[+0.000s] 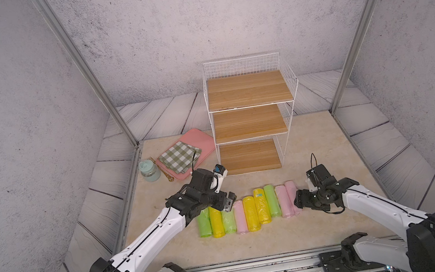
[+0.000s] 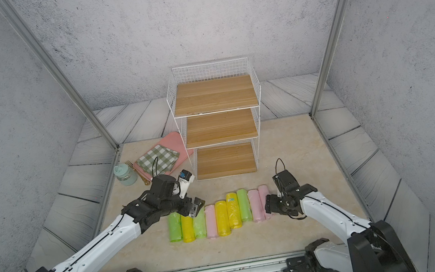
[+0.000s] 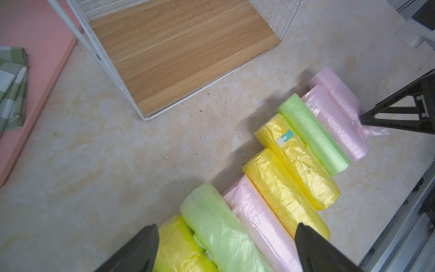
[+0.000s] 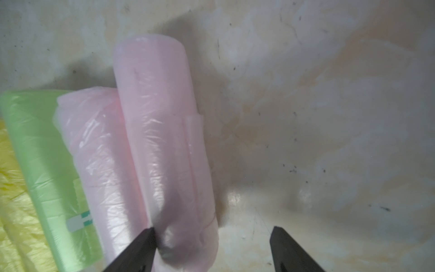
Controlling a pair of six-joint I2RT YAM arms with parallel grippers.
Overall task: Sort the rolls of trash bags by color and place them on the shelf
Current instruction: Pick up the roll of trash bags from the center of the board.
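both top views show cloth [image 1: 179, 157] on pink tray [image 1: 203, 144]; left pincer [image 1: 229, 201] gapes empty, right pincer [image 1: 297, 200] open astride pink roll [image 1: 290, 190].

Two far views from overhead, two near views from the wrists.

Both top views sit high behind the arm bases and face forward and down from far off, taking in the whole counter [image 1: 314, 142], the shelf [image 1: 250, 125] and the row of rolls [image 1: 249, 211]; they share nearly everything, set slightly sideways from each other. The left wrist camera looks past the left hand [image 3: 227, 225], near above the row, slanting toward the shelf's bottom board. The right wrist camera looks past the right hand [image 4: 213, 228], very near the counter, at the end pink roll [image 4: 162, 141], which the left wrist view also shows; its blurred edge perhaps catches a yellow roll [image 4: 14, 212].
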